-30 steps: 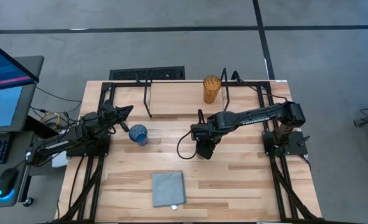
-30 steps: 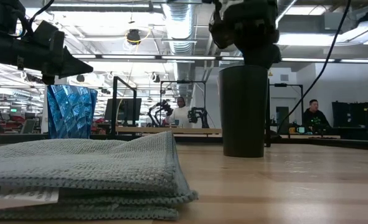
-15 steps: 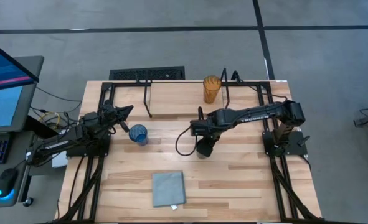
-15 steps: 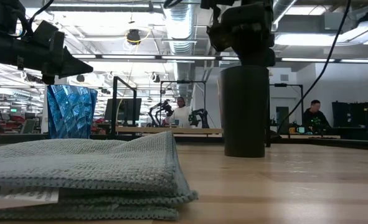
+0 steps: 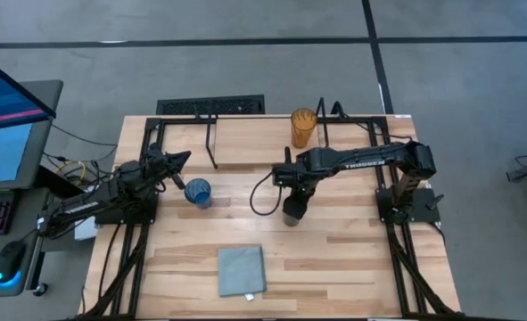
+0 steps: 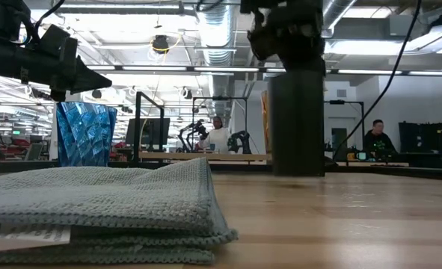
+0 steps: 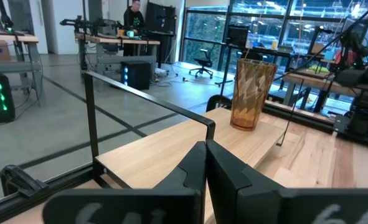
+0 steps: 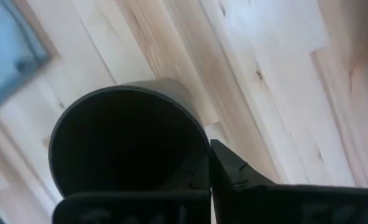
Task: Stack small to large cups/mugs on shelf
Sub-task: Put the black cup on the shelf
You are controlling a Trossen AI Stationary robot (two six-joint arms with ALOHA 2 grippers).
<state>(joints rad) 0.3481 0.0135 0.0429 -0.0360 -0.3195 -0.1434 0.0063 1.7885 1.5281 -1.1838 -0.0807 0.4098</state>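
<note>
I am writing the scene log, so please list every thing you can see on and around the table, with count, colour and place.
black cup: 1, opaque black, mid-table, pinched at its rim by the right gripper, seems lifted in the low view
blue cup: 1, translucent blue, on the table beside the left gripper
amber cup: 1, translucent amber, standing on the shelf
shelf: 1, light wood on black legs, far side of the table
cloth: 1, grey-blue, folded, near edge of the table
table: 1, light wood
monitor: 1, lit blue, left of the table
right gripper: 1, dark, shut on the black cup
left gripper: 1, dark, shut, empty
</note>
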